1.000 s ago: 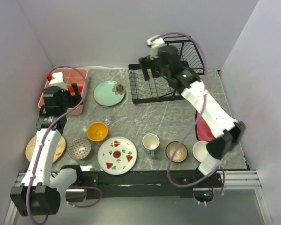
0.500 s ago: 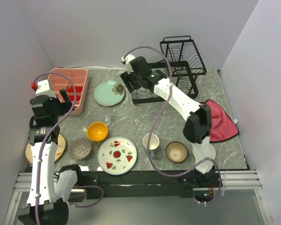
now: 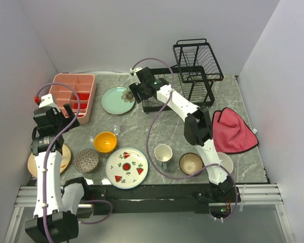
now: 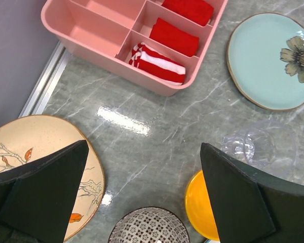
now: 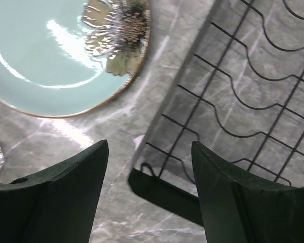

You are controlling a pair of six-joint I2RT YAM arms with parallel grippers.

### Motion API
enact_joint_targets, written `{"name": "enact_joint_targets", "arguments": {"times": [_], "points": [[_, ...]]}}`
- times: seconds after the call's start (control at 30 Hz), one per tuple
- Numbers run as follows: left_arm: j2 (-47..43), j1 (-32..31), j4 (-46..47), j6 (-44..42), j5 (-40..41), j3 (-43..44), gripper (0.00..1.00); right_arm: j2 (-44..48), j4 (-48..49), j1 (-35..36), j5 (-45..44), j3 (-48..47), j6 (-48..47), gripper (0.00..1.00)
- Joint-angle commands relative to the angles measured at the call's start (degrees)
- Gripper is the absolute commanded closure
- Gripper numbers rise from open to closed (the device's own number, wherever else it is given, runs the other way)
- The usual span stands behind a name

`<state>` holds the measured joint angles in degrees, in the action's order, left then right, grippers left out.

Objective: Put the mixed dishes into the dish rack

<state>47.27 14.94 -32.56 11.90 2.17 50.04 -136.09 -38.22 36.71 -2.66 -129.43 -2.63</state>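
Mint plate (image 3: 116,101) with brown flower

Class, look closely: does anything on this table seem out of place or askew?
The crumpled red cloth lies bunched right of the black wire dish rack, as if dropped rather than folded. Nothing looks spilled or broken.

The left gripper (image 4: 143,152) hangs above the grey marble tabletop (image 4: 157,121) with its dark fingers (image 4: 45,197) spread wide and nothing between them. A tan plate (image 4: 30,142) lies at lower left, a patterned bowl (image 4: 149,228) at the bottom edge, and an orange bowl (image 4: 200,212) sits partly hidden behind the right-hand finger. Farther off sit a clear glass (image 4: 258,147), a mint floral plate (image 4: 263,55) and a pink compartment tray (image 4: 101,61) holding folded red cloths (image 4: 175,36) and a striped cloth (image 4: 157,63).
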Motion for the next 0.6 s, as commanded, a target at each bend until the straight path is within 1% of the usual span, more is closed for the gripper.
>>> {"name": "enact_joint_targets", "arguments": {"times": [0.0, 0.07, 0.17, 0.2, 0.3, 0.47, 0.57], "points": [[0.7, 1.8, -0.1, 0.4, -1.0, 2.0, 0.00, -0.8, 1.8, -1.3, 0.5, -3.6, 0.3, 0.27], [0.9, 2.5, -0.3, 0.8, -1.6, 2.1, 0.00, -1.5, 2.3, -1.3, 0.6, -3.7, 0.3, 0.28], [1.3, 3.6, -0.4, 1.3, -2.8, 2.1, 0.00, -2.6, 2.4, -1.3, 1.7, -4.3, 0.4, 0.34], [1.4, 3.9, -0.4, 1.2, -3.2, 2.2, 0.00, -2.7, 2.5, -1.3, 1.8, -4.1, 0.6, 0.37], [1.5, 4.5, -0.3, 1.1, -4.5, 2.4, 0.00, -3.5, 2.7, -1.4, 2.1, -4.2, 0.9, 0.41], [1.8, 4.7, -0.6, 0.9, -4.5, 2.7, 0.00, -4.5, 2.2, -1.4, 2.5, -4.1, 1.1, 0.42], [1.7, 4.7, -0.6, 1.2, -4.6, 2.5, 0.00, -5.0, 1.9, -1.3, 2.3, -3.8, 1.5, 0.45]]}}
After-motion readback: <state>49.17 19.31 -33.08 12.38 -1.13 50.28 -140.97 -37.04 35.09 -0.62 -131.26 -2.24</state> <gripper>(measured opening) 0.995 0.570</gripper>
